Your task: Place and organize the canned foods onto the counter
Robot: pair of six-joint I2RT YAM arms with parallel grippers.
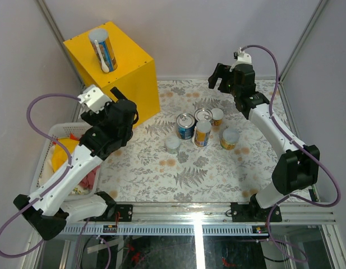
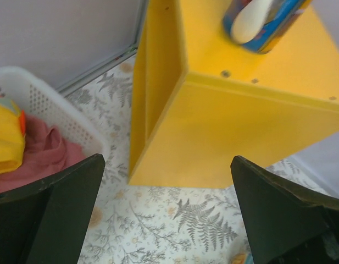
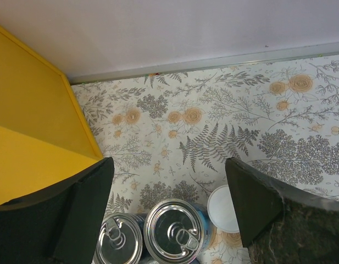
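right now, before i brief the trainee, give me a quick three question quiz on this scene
1. How many cans are on the bright yellow wooden box counter?
2. True or false: the left fingers grip a can.
3. Where is the pink cloth? A: in the white plastic basket. B: on the counter.
Key: 1. One, the tall blue-and-yellow can with a white lid. 2. False, they are open and empty. 3. A.
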